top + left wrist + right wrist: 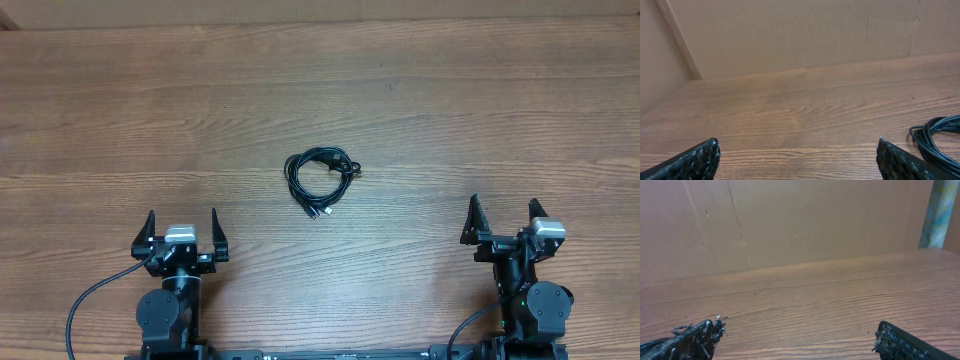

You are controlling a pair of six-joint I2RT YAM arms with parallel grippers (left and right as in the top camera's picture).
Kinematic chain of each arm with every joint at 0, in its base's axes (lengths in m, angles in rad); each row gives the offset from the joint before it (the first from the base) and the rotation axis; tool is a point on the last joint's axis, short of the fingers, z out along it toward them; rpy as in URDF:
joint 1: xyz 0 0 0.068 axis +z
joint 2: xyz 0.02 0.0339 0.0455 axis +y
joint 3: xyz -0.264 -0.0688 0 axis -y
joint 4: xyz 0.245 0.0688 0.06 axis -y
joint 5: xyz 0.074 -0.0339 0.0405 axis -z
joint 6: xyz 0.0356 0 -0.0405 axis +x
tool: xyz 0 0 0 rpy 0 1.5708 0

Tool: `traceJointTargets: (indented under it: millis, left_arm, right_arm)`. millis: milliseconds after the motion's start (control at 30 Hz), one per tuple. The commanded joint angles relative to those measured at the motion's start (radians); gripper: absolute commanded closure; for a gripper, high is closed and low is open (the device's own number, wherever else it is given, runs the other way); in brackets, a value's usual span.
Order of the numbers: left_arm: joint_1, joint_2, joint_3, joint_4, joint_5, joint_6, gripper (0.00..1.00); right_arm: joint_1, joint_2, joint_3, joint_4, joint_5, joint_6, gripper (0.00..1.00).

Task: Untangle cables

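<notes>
The cables (322, 180) lie in one small coil at the middle of the surface (120, 110). The left tool (182, 228) and right tool (504, 218) stand released and empty at the robot's edge, well apart from it. The best approach is probably for one tool to pin the coil while the other draws out the loose plug end (315, 213).

Overhead cam is fixed high, looking straight down on the wood table (320, 80), near edge at the bottom of its view, far edge at top. Left wrist cam sits low, close to the tabletop, facing forward to the back wall (790, 35), with the left fingertips (702, 157) in its lower corners. Right wrist cam is the same: low, forward-facing, right fingertips (697, 336) along the bottom. Overhead and left wrist share the cables (322, 180): centre from above, far right edge in the wrist view.
</notes>
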Motion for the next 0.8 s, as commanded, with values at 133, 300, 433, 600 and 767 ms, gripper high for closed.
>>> traceJointTargets:
  millis: [133,300,433,600,767]
  left_arm:
    - [0.004,-0.01,-0.003,0.001,0.007,0.014,0.0]
    - [0.004,-0.01,-0.003,0.001,0.004,0.015,0.0]
    - [0.004,-0.01,-0.003,0.001,0.005,0.014,0.0]
    - [0.004,-0.01,-0.003,0.001,0.004,0.014,0.0]
    - [0.004,-0.01,-0.003,0.001,0.005,0.014,0.0]
  right_arm:
    - [-0.004,-0.01,-0.011,0.005,-0.006,-0.003,0.0]
    - [-0.004,-0.01,-0.011,0.005,-0.006,-0.003,0.0]
    - [-0.004,-0.01,-0.011,0.005,-0.006,-0.003,0.0]
    - [-0.004,-0.01,-0.011,0.005,-0.006,-0.003,0.0]
    - [-0.004,-0.01,-0.011,0.005,-0.006,-0.003,0.0]
